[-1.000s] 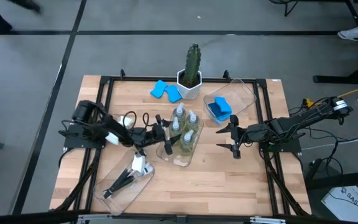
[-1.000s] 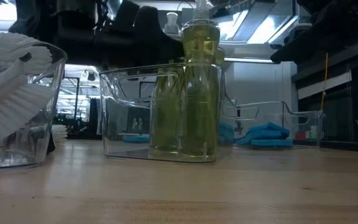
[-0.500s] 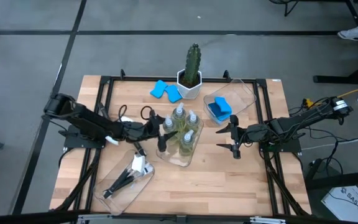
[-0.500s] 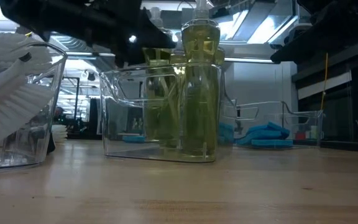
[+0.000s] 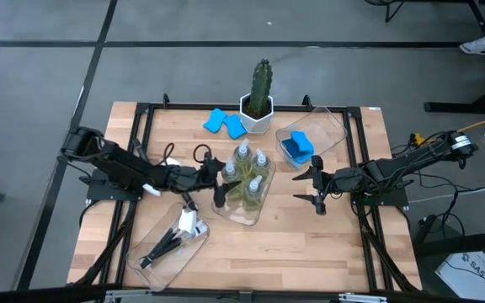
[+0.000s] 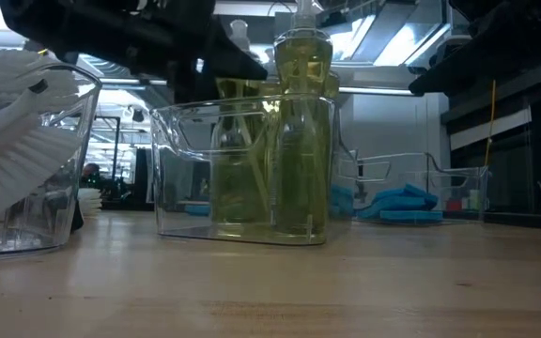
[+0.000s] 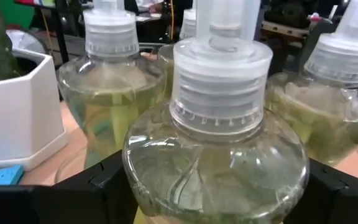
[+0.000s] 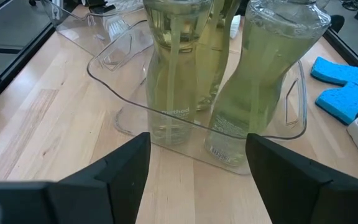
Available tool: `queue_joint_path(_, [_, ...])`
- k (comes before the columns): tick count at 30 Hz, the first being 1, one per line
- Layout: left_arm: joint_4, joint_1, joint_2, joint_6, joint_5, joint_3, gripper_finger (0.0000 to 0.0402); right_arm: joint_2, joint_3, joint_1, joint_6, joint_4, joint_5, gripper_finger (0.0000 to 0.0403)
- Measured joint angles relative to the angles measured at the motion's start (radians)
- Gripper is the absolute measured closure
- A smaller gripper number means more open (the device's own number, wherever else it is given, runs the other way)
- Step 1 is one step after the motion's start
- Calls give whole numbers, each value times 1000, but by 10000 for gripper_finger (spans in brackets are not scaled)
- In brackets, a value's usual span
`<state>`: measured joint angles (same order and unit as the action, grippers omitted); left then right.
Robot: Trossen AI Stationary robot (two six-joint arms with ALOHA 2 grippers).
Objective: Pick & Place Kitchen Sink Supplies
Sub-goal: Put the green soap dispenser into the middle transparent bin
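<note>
Several clear bottles of pale yellow-green liquid stand in a clear tray [image 5: 244,210] at mid table. My left gripper [image 5: 222,183] reaches in from the left and has its fingers around the nearest-left bottle [image 7: 219,162], also seen in the low view [image 6: 240,150]. My right gripper [image 5: 318,187] hangs open to the right of the tray, its fingers [image 8: 117,180] apart with nothing between them. Two blue sponges [image 5: 226,124] lie flat at the far side, and two more lie in a second tray. Brushes [image 5: 175,237] lie in a tray at the near left. My left gripper has the bottle's rounded body just below the shoulder [image 7: 135,168] between its two fingers [image 7: 98,186], one on each side. The fingers come nearly level from the table's left. The bottle is close to upright with its lower part inside the tray; whether its base touches the tray floor is not visible.
A green cactus in a white pot [image 5: 259,94] stands at the far middle, just behind the bottles. A black frame [image 5: 141,118] runs around the wooden top. Bare wood lies near the front edge [image 5: 310,252].
My left gripper has tipped up from slanting downward to almost level, still around the bottle. The bottle has shifted slightly toward the table's left inside the tray. The arm's elbow has swung back toward the left edge.
</note>
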<state>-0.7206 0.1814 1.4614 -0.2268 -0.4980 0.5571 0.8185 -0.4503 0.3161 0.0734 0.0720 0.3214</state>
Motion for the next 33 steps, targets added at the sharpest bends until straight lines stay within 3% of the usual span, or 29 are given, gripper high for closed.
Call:
queue_joint_path(9, [-170, 0, 99, 28, -4, 0, 116, 0, 0, 0, 0, 0, 0, 141])
queue_joint_path(15, [-184, 1, 98, 122, 1, -2, 116, 0, 0, 0, 1, 0, 0, 141])
queue_joint_path(23, [-191, -2, 96, 105, -33, -2, 114, 0, 0, 0, 0, 0, 0, 141])
queue_joint_path(33, [-209, -25, 92, 4, 18, 0, 61, 0, 0, 0, 1, 0, 0, 141])
